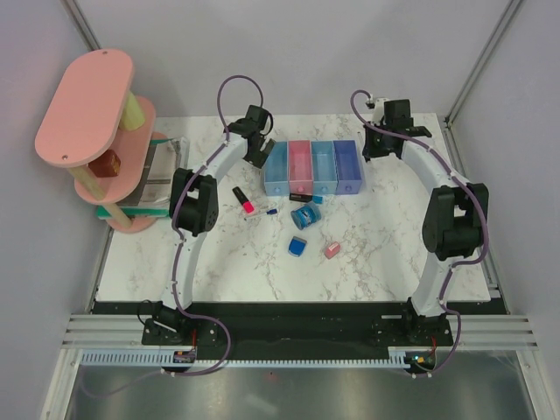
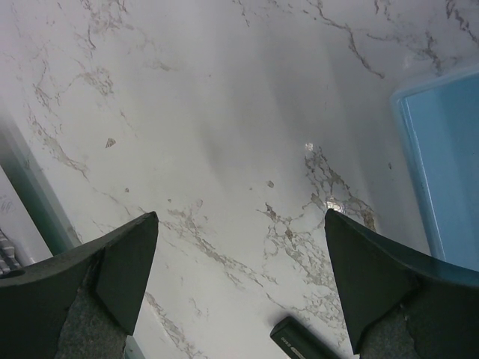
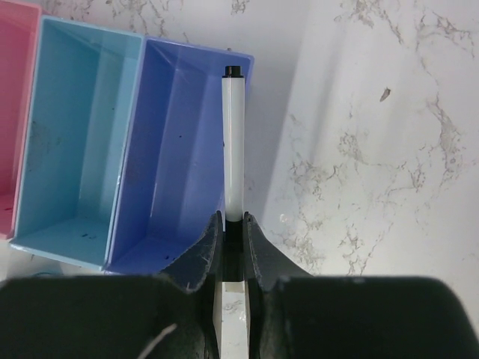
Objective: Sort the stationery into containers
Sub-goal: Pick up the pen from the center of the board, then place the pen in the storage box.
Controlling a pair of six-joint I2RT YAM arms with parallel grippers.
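Note:
The containers [image 1: 311, 166] stand in a row at the back centre: light blue, pink, light blue, purple-blue. My right gripper [image 3: 233, 218] is shut on a thin white pen [image 3: 233, 142] with a black tip, which is held up in the air by the right wall of the purple-blue bin [image 3: 176, 149]. My left gripper [image 2: 241, 217] is open above bare table, just left of the leftmost light blue bin [image 2: 449, 172]. A black marker's end [image 2: 299, 340] shows below the left jaws. On the table lie a pink-capped marker [image 1: 243, 201], a blue roll [image 1: 304, 217], a blue wedge [image 1: 297, 248] and a pink eraser [image 1: 332, 250].
A pink tiered shelf tower [image 1: 96, 131] stands at the back left beside a clear tray [image 1: 162, 171]. The marble table [image 1: 394, 254] ends at a black strip in front, where both arm bases sit. Grey walls close in on both sides.

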